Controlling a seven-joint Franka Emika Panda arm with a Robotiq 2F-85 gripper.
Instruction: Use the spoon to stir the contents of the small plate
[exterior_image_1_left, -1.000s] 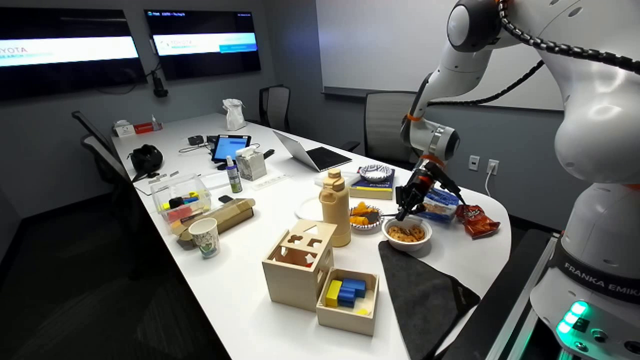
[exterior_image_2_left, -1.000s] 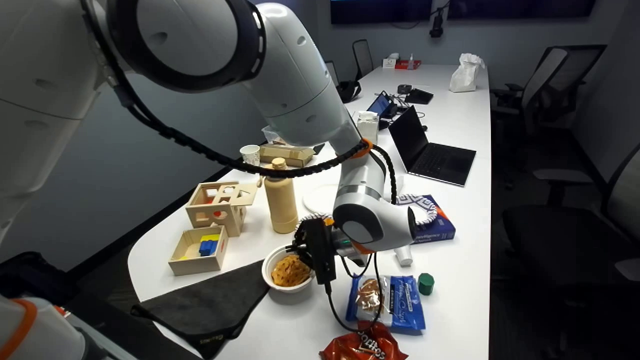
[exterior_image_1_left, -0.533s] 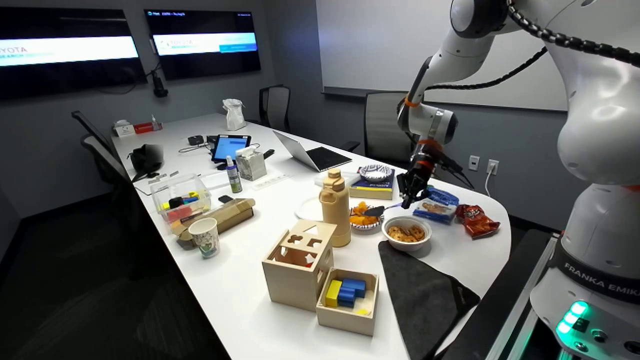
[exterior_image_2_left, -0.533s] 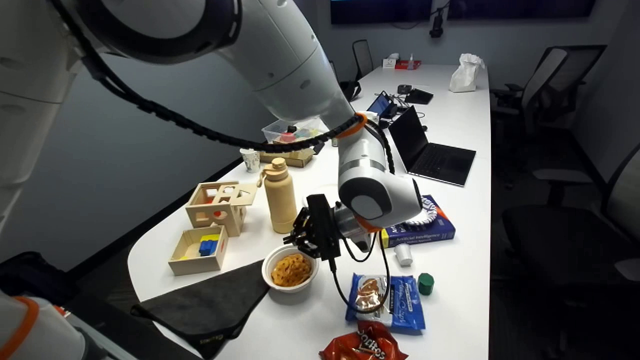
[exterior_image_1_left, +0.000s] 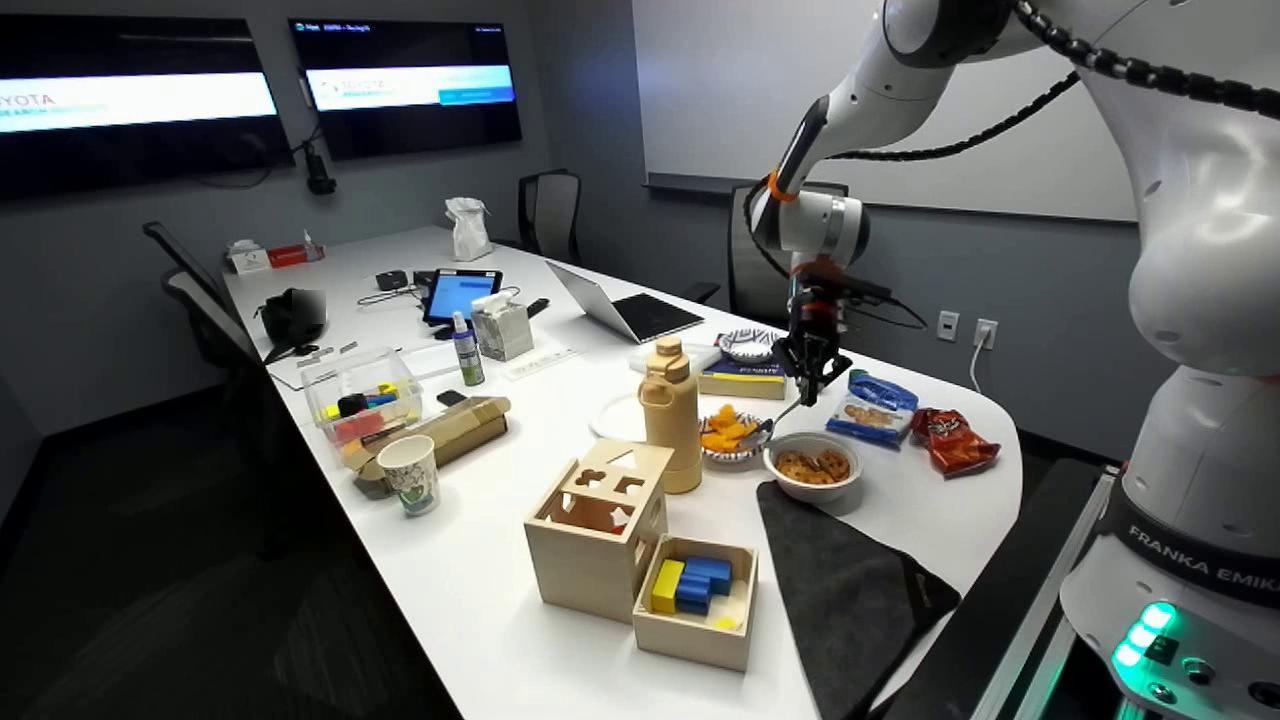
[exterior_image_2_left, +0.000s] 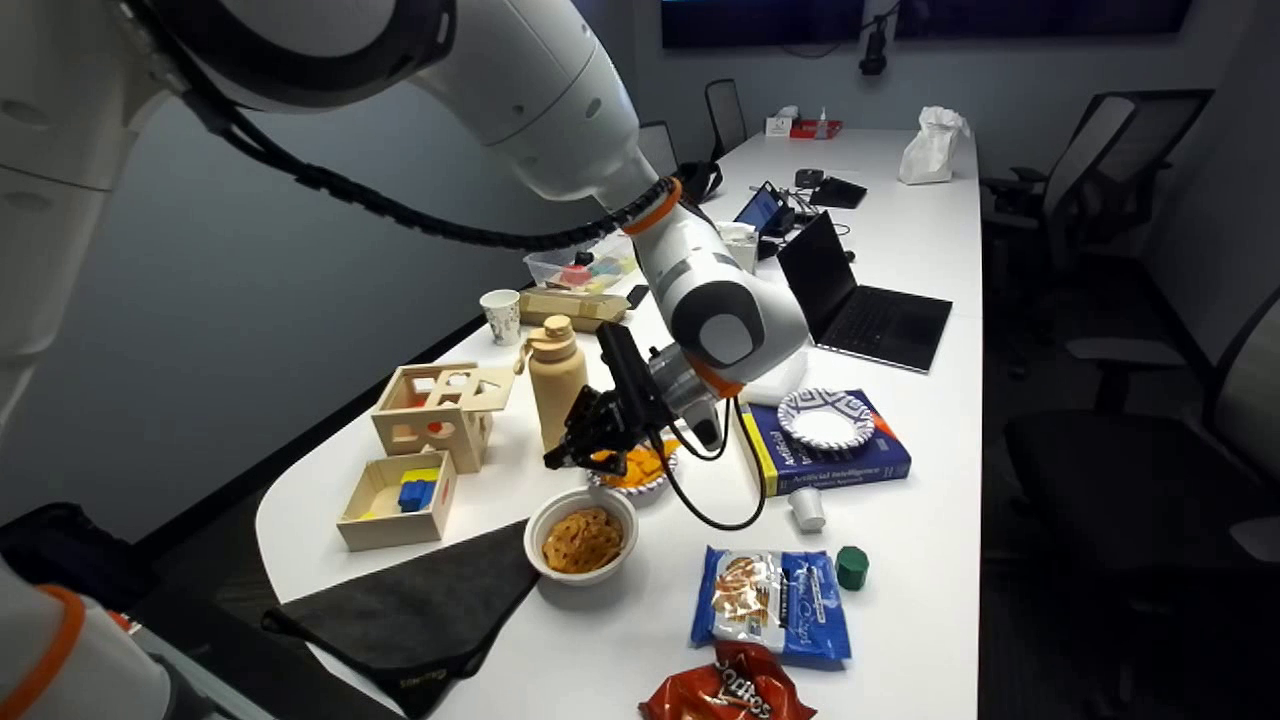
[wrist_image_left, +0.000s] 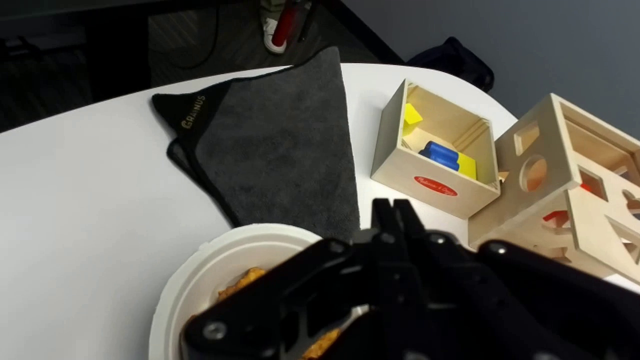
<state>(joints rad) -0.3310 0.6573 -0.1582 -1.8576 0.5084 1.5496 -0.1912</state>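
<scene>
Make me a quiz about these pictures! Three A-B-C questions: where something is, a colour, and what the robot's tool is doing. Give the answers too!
1. Where are the blue blocks?
A. in the open wooden box
B. on the laptop
C. in the paper cup

2. What colour is the food in the small plate?
A. green
B. purple
C. orange

3. What is the tool doing?
A. standing wide open
B. gripping the spoon
C. gripping the paper cup

1: A, all three views show them inside its walls.
2: C, both exterior views show orange pieces there.
3: B, its jaws are together in the wrist view, and in an exterior view the spoon runs down from them.
</scene>
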